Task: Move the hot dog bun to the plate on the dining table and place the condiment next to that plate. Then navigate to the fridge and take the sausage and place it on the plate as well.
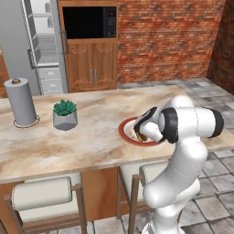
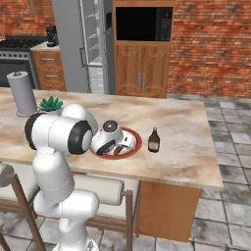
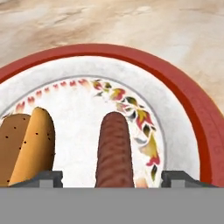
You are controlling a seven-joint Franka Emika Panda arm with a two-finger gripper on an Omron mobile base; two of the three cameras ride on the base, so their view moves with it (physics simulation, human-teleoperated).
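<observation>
Arm bent low over the plate on the dining table, claw spread wide around the sausage.

The dining table (image 1: 91, 132) carries the plate (image 3: 192, 105), with the fridge (image 1: 43, 45) standing open behind it. A paper towel roll (image 1: 20, 103) and a small potted plant (image 1: 65, 114) sit toward the table's left end. The condiment (image 2: 154, 140) stands upright just right of the plate. On the plate lie the hot dog bun (image 3: 28, 146) and, beside it, the sausage (image 3: 114, 151). The gripper (image 3: 111, 177) has its fingertips (image 3: 48, 177) well apart, either side of the sausage and clear of it.
</observation>
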